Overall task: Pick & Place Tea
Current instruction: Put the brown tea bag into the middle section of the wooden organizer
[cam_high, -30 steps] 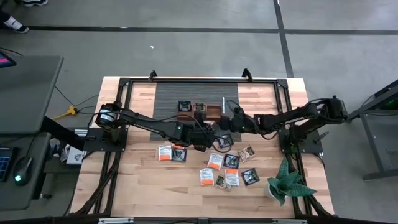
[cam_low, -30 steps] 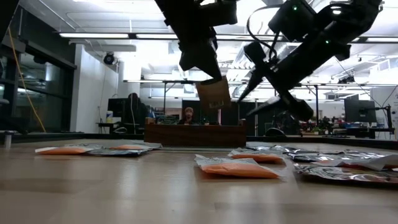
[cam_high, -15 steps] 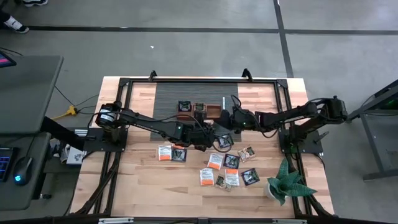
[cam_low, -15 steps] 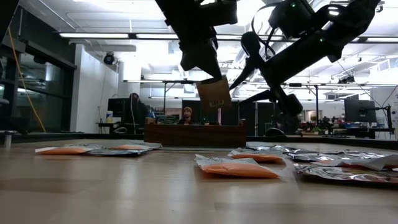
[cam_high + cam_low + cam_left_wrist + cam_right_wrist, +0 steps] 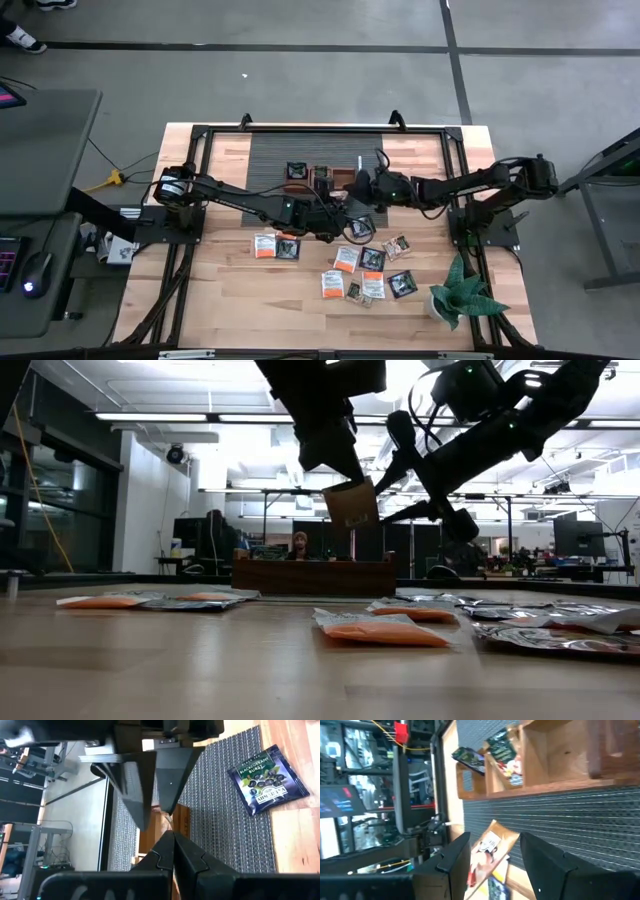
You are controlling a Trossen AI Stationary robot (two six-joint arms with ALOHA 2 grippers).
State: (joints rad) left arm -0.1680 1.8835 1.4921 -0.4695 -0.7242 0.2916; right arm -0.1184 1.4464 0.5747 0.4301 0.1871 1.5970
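Note:
My left gripper hovers just on the near side of the brown wooden tray, shut on a pale beige tea sachet. My right gripper is open and level beside it. Its fingers stand on either side of that sachet without touching it. Other sachets lie flat on the table: orange-and-white, dark, beige. One dark-green sachet stands in a tray compartment. A blackcurrant sachet lies at the mat's edge. My left gripper pinches the beige sachet by its upper edge between both fingers, coming from above and pointing down. The sachet hangs below the fingers, slightly tilted, lifted clear of table and tray. In the left wrist view it shows edge-on beyond the shut fingertips.
The tray sits on a grey ribbed mat at the table's far middle. A dark sachet stands in the tray's left compartment. A potted plant stands at the near right corner. Bare wood spreads on the near left.
My right gripper has moved toward the table's left and far edge and risen, swinging from a downward slant to nearly level, until its open fingers stand around the hanging sachet. My left gripper has lifted the sachet slightly and shifted it a little toward the right gripper.

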